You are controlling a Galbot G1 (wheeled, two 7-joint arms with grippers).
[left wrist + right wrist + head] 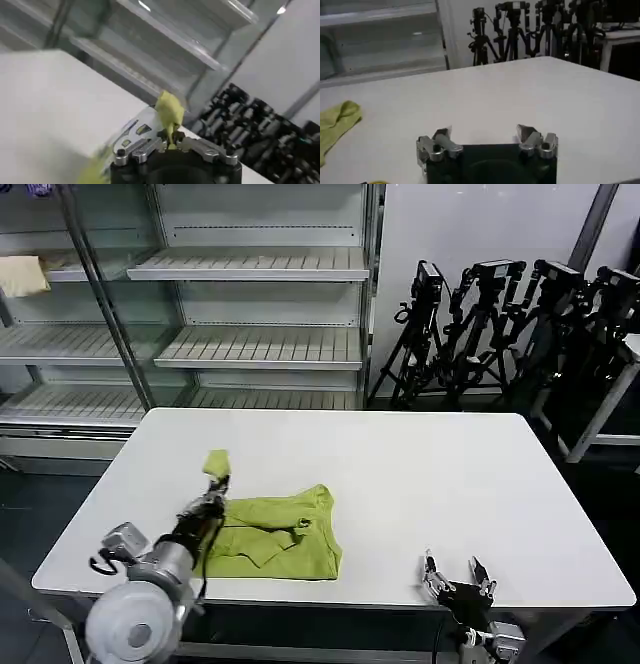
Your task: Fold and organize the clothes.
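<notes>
- Head view: lime yellow-green shirt (272, 536) lying in a loose, partly folded bundle on the white table (420, 474), toward the table's near edge and its left half.
- Left gripper (213, 484) raised at the shirt's left end, fingers pinched tight on a small flap of the green fabric, lifted clear of the table top while the rest of the bundle stays flat.
- Left wrist view: left gripper (171, 143) clamped on a thin tongue of shirt (169, 111) standing upright between the pads, table surface spreading pale beneath.
- Right gripper (456, 575) hanging at the table's near edge, right of the shirt and well apart from it, fingers spread wide and holding nothing.
- Right wrist view: right gripper (487, 137) with both fingers parted over bare table (520, 95), a rumpled corner of shirt (337, 122) visible off to one side, not touched.
- Behind the table: empty-shelved display cooler (250, 304) with slatted shelves, standing beyond the far-left edge.
- A pale cream-yellow cloth (22, 276) resting on an upper cooler shelf, far from the table's left corner.
- Cluster of black camera tripods (500, 324) beyond the table's far-right edge, against a white wall.
</notes>
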